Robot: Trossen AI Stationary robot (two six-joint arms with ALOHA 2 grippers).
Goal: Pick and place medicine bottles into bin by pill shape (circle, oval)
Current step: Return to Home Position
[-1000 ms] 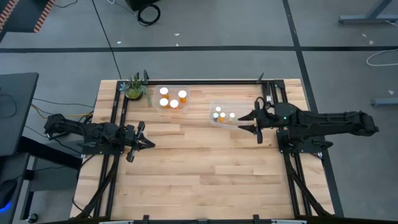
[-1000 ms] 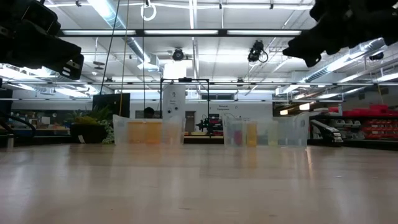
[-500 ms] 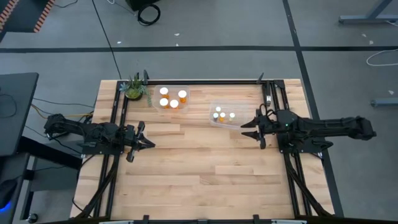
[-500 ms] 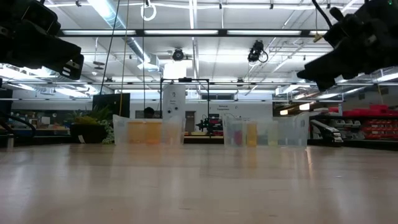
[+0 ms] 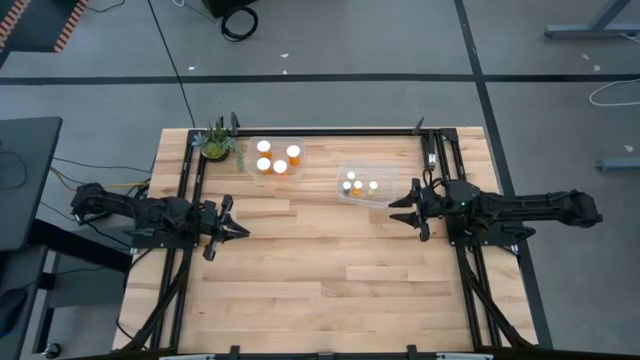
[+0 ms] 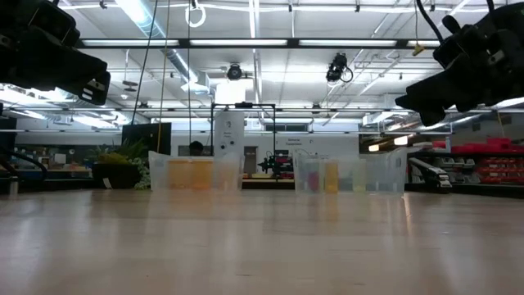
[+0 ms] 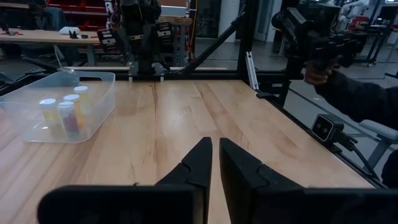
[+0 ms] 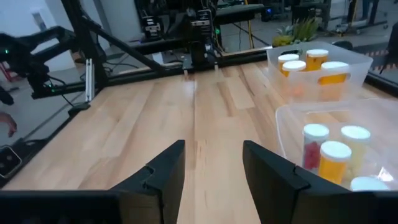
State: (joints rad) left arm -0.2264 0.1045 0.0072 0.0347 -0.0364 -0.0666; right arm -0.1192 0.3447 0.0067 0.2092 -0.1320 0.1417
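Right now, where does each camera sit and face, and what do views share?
High: above the table, straight down; both arms, left gripper, right gripper, left bin, right bin.
Low: table-top height, level across to both bins; arms in upper corners.
Left wrist: on that arm, past its shut fingers toward right bin and right arm.
Right wrist: on that arm, past its open fingers toward both bins and left arm.
Shared: right bin, in all four.

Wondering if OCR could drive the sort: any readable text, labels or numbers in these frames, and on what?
No text reads as words or numbers.
medicine bottles: any label print too small to read.
white panel in the room behind: markings too blurred to read.
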